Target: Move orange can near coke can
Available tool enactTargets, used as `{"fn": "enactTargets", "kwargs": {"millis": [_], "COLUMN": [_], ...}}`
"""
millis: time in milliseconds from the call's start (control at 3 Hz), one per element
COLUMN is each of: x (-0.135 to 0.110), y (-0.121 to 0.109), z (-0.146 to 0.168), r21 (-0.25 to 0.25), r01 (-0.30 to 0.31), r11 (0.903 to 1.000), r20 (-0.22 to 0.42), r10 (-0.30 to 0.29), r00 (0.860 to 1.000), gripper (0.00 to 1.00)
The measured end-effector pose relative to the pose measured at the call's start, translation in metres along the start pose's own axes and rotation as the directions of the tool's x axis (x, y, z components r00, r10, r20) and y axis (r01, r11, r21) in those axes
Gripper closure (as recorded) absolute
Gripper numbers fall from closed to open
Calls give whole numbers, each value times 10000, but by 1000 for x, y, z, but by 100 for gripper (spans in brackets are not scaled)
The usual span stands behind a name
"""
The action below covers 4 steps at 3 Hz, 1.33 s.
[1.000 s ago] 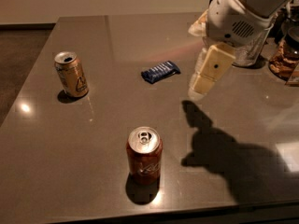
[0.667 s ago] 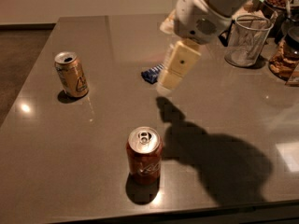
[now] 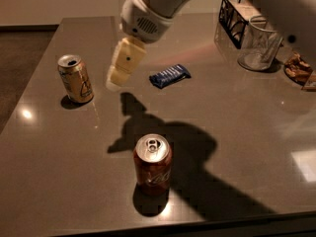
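The orange can point(image 3: 76, 79) stands upright at the left of the table, golden-orange with a dark triangle mark and a silver top. The coke can point(image 3: 153, 164) stands upright near the table's front edge, dark red-brown with white script. My gripper point(image 3: 116, 80) hangs above the table between the two cans, to the right of the orange can and apart from it. It holds nothing that I can see.
A blue snack bar point(image 3: 170, 76) lies just right of the gripper. A clear glass cup point(image 3: 257, 46) and a black wire rack point(image 3: 233, 15) stand at the back right, with snack items point(image 3: 297, 67) at the right edge. The table's front edge point(image 3: 197, 223) is close to the coke can.
The arm has swung left across the table, from the right side past the blue snack bar toward the orange can. Both cans have stayed put.
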<state>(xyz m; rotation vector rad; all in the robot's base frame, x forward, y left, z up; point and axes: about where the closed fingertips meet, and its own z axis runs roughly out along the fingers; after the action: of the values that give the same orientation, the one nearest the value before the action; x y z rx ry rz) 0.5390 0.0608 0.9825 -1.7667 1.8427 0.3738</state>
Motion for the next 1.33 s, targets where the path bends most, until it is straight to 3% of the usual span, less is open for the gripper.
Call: {"fn": "enactTargets", "kwargs": {"millis": [667, 1333], "x": [-64, -89], "y": [-20, -35], "z": [76, 131], "r21": [-596, -619], "r01": [-380, -358], "r11": [9975, 9974], "r20": [104, -259], "r10": [387, 343], "r00": [9992, 9991], "gripper": [0, 0]}}
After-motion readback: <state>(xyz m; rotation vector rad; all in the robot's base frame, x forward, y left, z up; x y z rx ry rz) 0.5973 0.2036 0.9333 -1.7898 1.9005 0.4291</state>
